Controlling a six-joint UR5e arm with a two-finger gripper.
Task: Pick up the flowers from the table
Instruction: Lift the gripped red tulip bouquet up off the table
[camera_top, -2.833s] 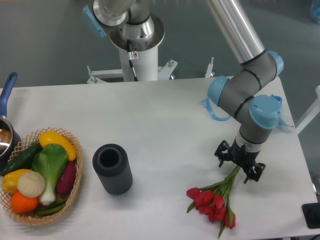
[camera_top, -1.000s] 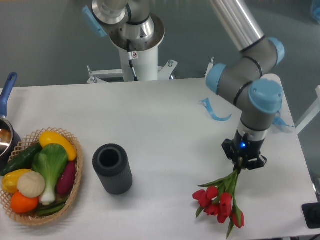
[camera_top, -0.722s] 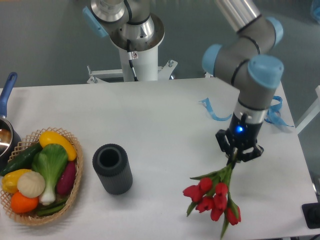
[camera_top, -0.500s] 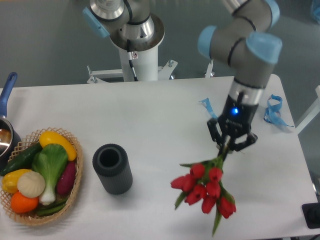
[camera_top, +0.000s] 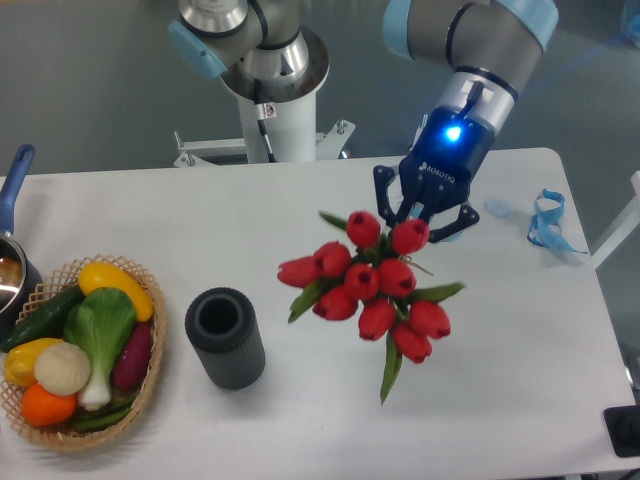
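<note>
Flowers (camera_top: 372, 285) hung clear above the table (camera_top: 300, 220), toward its right half — stems running up between the fingers of the gripper (camera_top: 424, 208), which were clamped on them, red heads facing the camera.

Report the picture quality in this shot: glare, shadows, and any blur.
Fixed camera view: even, soft light; only a faint shadow on the table beneath the flowers. A blue indicator light glares on the hand. The tulips and the basket look reasonably sharp.
</note>
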